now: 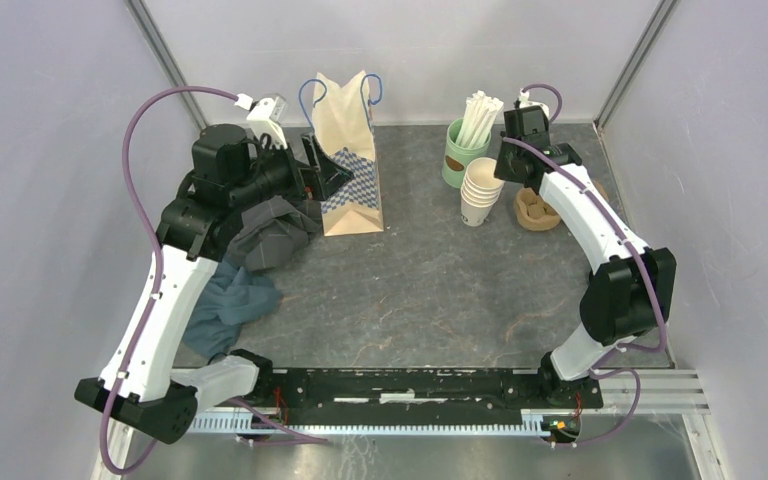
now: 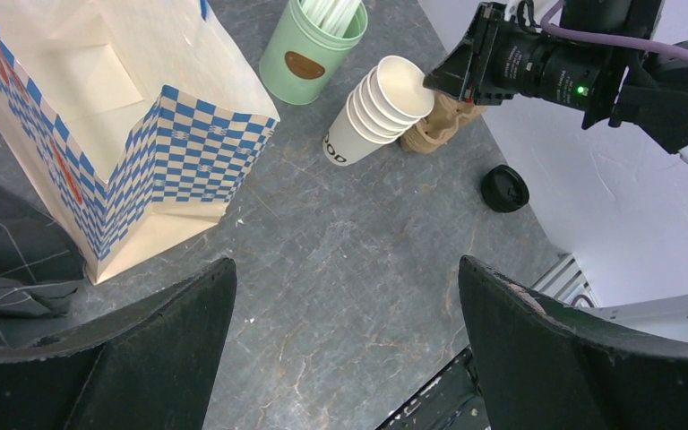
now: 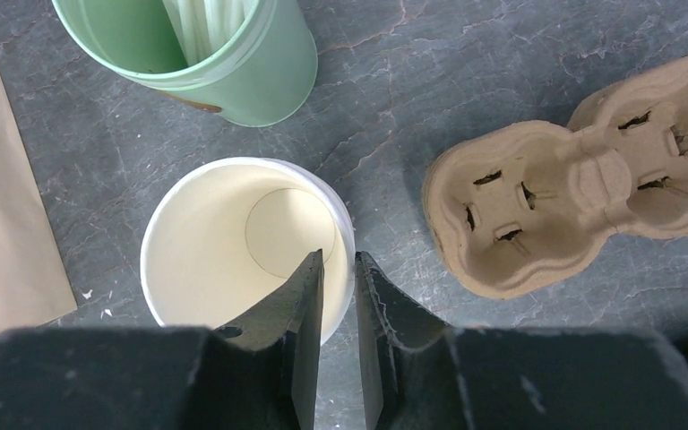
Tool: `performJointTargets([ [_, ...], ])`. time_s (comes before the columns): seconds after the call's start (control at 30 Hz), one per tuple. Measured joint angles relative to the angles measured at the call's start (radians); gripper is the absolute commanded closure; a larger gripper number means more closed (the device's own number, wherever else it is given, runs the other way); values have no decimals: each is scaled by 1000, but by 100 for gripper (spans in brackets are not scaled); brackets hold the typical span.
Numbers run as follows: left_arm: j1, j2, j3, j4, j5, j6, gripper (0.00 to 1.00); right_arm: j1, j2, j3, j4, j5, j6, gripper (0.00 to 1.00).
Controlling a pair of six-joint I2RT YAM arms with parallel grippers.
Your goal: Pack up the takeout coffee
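The stack of cups [image 1: 480,192] stands at the back of the desk [image 1: 430,290], just in front of the green cup [image 3: 260,72] of straws and just left of the carrier [image 3: 582,170]. The right hand [image 3: 339,260] is slightly open around the rim of the top cup [image 3: 215,242], one finger inside and one outside. A black lid [image 2: 504,188] lies flat near the desk's right edge, apart from the stack. The left hand [image 2: 345,340] hovers beside the open bag [image 1: 350,160], fingers spread wide, holding nothing. Crumpled cloth [image 1: 260,240] crowds the left side; the middle of the desk lies open between bag and cups.
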Motion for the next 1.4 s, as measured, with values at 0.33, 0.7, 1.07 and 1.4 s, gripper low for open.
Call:
performJointTargets([
  [0.33, -3, 0, 0, 0, 0, 0, 0, 0, 17, -3, 1, 15, 0, 73],
  [0.7, -3, 0, 0, 0, 0, 0, 0, 0, 19, -11, 3, 16, 10, 91],
  [1.07, -8, 0, 0, 0, 0, 0, 0, 0, 12, -3, -17, 15, 68, 100],
  [1.4, -20, 0, 0, 0, 0, 0, 0, -8, -54, 26, -27, 7, 96, 100],
])
